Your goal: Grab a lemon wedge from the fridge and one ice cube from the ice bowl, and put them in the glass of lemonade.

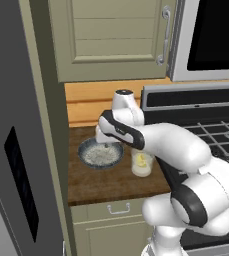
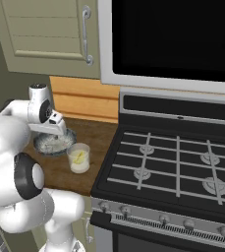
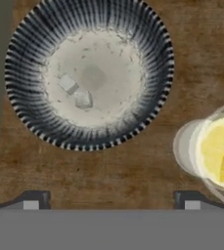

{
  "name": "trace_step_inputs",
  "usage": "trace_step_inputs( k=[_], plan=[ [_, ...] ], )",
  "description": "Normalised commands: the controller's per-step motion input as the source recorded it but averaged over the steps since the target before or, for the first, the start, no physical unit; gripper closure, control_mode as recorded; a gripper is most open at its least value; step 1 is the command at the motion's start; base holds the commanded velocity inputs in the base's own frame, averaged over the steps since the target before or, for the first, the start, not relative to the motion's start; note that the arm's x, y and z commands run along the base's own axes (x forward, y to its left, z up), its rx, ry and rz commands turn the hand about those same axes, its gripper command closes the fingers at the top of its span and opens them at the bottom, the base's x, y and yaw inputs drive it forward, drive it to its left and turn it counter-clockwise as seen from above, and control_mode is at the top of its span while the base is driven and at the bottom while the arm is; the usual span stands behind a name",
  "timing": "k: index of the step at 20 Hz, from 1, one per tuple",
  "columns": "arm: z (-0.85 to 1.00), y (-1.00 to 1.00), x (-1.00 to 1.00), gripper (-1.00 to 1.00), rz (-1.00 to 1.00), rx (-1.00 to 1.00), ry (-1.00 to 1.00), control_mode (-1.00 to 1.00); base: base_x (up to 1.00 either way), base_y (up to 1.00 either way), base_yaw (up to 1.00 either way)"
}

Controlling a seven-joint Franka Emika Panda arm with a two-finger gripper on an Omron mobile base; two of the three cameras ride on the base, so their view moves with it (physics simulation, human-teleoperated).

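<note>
- The pincer (image 3: 111, 202) hangs above the wooden counter (image 1: 101, 182), its two dark fingertips spread wide apart with nothing between them.
- In the hand view the ice bowl (image 3: 28, 110) lies beyond the fingertips, a round dark bowl with a pale striped rim and a whitish speckled inside.
- Two small ice cubes (image 3: 76, 92) sit touching each other near the middle of the bowl's floor.
- The glass of lemonade (image 1: 142, 163) stands upright on the counter just right of the ice bowl (image 1: 100, 153), close to it but not touching.
- The lemon wedge (image 3: 220, 150) rests inside the glass (image 3: 189, 146), a yellow slice seen from above in the pale liquid; it also shows as a yellow spot in the glass (image 2: 78, 157) in the right base view.
- The white arm's wrist is bent down over the ice bowl (image 2: 54, 142), hiding part of its far rim.
- The grey fridge (image 1: 8, 150) fills the left of the left base view, its door shut.
- A black stove (image 2: 173, 167) stands right of the counter, with a microwave (image 1: 111, 35) above.
</note>
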Motion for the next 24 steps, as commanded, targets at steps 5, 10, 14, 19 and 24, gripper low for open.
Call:
trace_step_inputs(
  k=[5, 10, 14, 19, 24],
  plan=[
    [-0.25, 0.18, 0.02, -1.0, 0.09, -0.01, -0.02, -1.0, 0.0, 0.0, 0.0],
    [-0.29, 0.33, 0.17, -1.0, 0.05, -0.1, 0.0, -1.0, 0.0, 0.0, 0.0],
    [-0.29, 0.0, 0.57, -1.0, 0.08, 0.0, 0.0, -1.0, 0.0, 0.0, 0.0],
    [-0.5, 0.05, 0.69, -1.0, 0.07, 0.0, 0.0, -1.0, 0.0, 0.0, 0.0],
    [-0.45, 0.01, 0.12, -1.0, 0.07, -0.01, 0.02, -1.0, 0.0, 0.0, 0.0]
  ],
)
